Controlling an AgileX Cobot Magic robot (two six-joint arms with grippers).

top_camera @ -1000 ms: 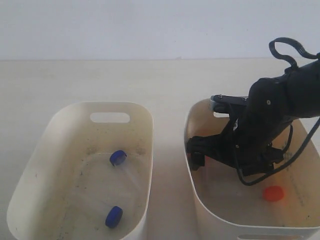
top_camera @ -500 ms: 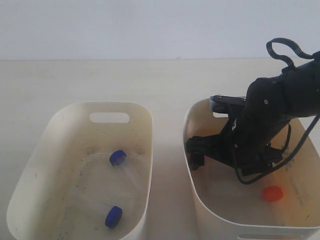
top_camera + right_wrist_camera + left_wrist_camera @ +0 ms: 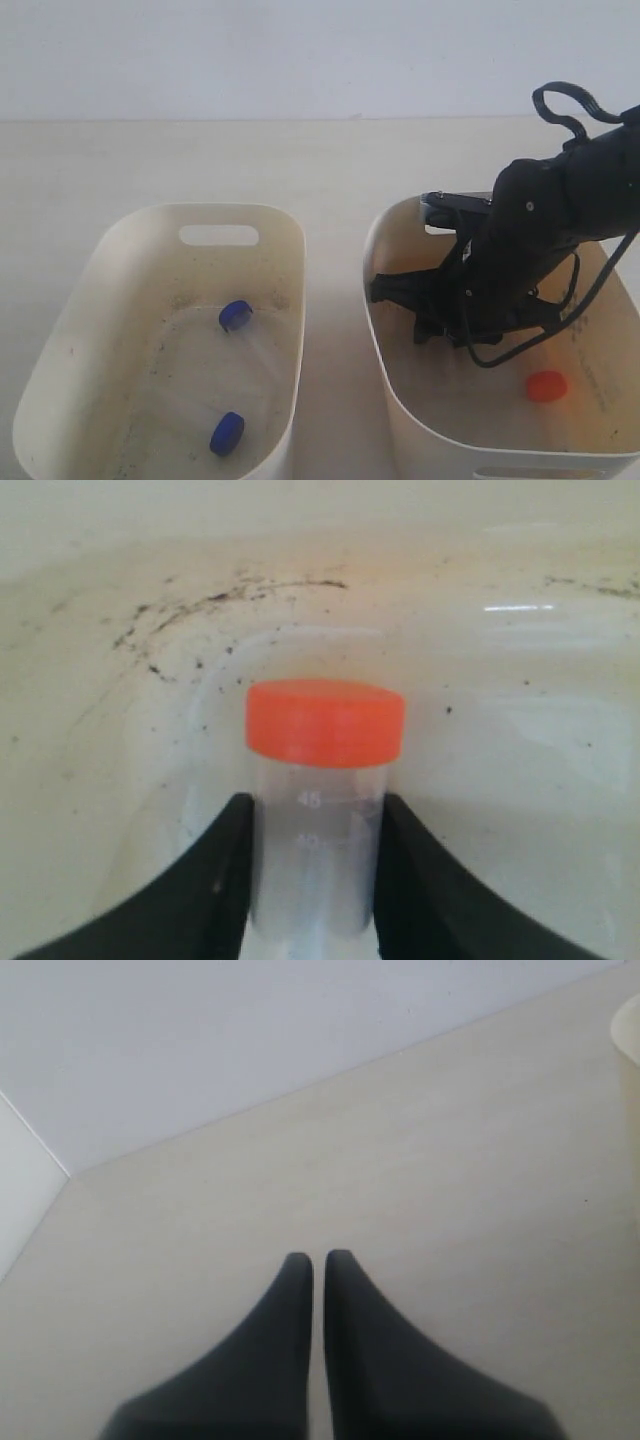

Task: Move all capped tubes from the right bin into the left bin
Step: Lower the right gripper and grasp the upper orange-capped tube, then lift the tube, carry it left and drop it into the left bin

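In the right wrist view my right gripper [image 3: 313,805] is shut on a clear tube with an orange-red cap [image 3: 325,723], its fingers pressed against both sides of the body. In the exterior view that gripper [image 3: 388,290] hangs inside the right bin [image 3: 372,255], close to its left wall. The held tube is hidden there. A second orange-capped tube [image 3: 546,386] lies on that bin's floor. Two blue-capped tubes [image 3: 236,315] [image 3: 227,433] lie in the left bin [image 3: 292,260]. My left gripper [image 3: 318,1257] is shut and empty above the bare table.
The right arm's dark body and looping cables [image 3: 560,100] cover much of the right bin's middle. A narrow strip of table [image 3: 335,300] separates the two bins. A cream bin rim [image 3: 630,1025] shows at the edge of the left wrist view.
My right gripper has moved down a little inside the right bin, staying near the left wall. The tubes lying in both bins have not moved.
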